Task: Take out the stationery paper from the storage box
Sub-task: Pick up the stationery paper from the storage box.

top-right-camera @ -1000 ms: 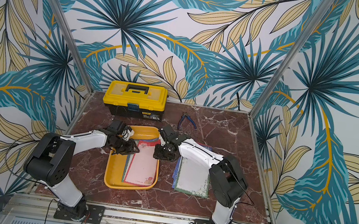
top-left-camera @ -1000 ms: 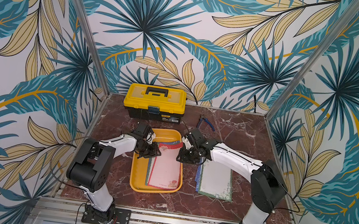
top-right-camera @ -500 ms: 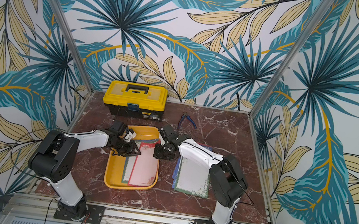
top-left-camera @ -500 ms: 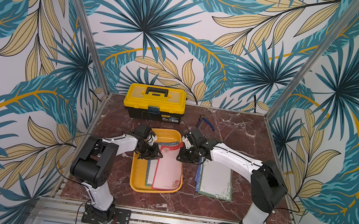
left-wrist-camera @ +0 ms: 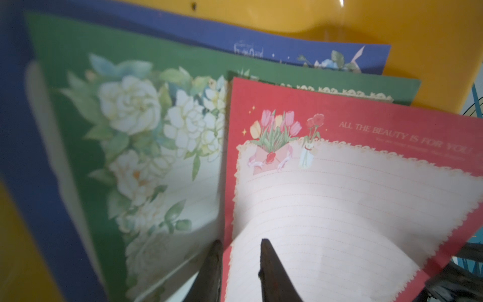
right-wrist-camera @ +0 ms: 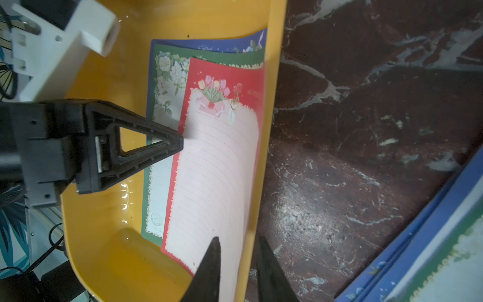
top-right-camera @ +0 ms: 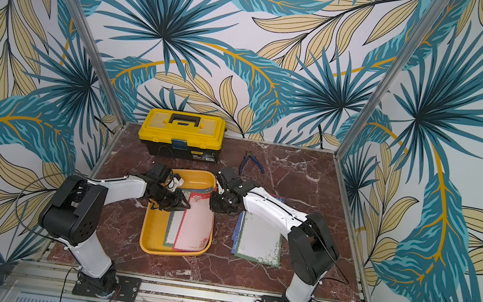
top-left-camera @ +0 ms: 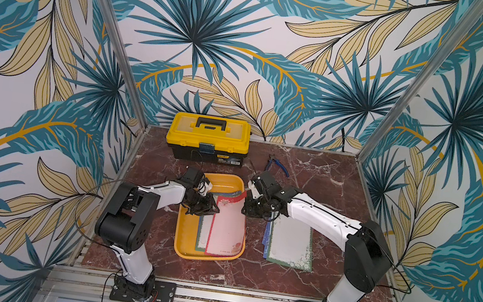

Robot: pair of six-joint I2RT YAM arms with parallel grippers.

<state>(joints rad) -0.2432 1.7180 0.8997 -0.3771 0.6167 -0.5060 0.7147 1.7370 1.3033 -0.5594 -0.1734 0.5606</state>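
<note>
Red scalloped sheet (right-wrist-camera: 219,170) bows; glossy orange tray (right-wrist-camera: 104,222), rounded corners.

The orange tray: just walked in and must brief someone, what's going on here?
Both arms work on the red sheet, top of the stack in the tray. The left gripper and right gripper straddle its opposite long edges, jaws slightly apart, not clamped. A green sheet and a blue sheet lie under it; other sheets lie on the table beside the tray.
</note>
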